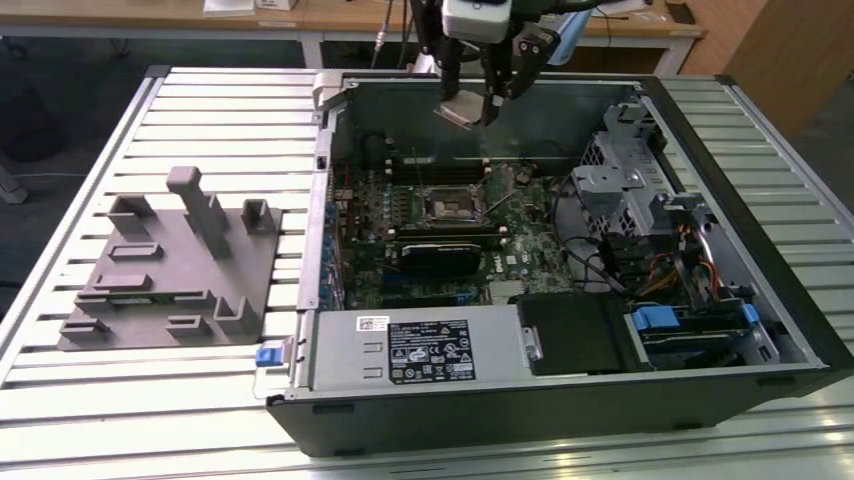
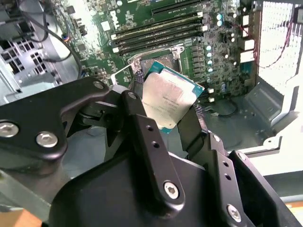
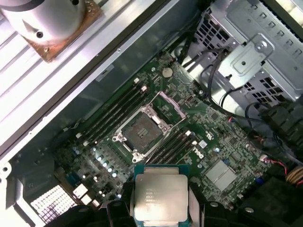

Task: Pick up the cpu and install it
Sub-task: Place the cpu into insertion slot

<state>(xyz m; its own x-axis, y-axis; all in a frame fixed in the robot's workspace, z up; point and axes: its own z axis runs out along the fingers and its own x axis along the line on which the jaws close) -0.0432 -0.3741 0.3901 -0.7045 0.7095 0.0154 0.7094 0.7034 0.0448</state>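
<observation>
Grips the cpu [image 2: 170, 101] by two opposite edges, with the fingers [image 2: 142, 127] clamped tight on it in the second wrist view. Shows its silver lid to that camera, with a thin green rim around it. Not seated yet.

Over to the exterior view: hangs in the upper middle of the frame as the gripper [image 1: 470, 108], above the far end of the open computer case [image 1: 534, 425]. Carries the chip tilted, well clear of the green motherboard [image 1: 527, 250] below. Leaves the socket [image 1: 451, 205] lower in the frame, near the middle of the board, apart from the chip.

In the first wrist view, looks down past the held chip onto the socket [image 3: 142, 130]. Finds a dark square middle there inside a metal frame, flanked by rows of long memory slots [image 3: 113, 113] on either side. Nothing sitting in it.

Back in the exterior view: sees a grey power supply [image 1: 414, 350] lying across the near end of the case. Picks out a grey plastic fixture [image 1: 174, 270] on the exterior view's left, resting on the slatted worktop [image 1: 134, 430] just beside the case.
</observation>
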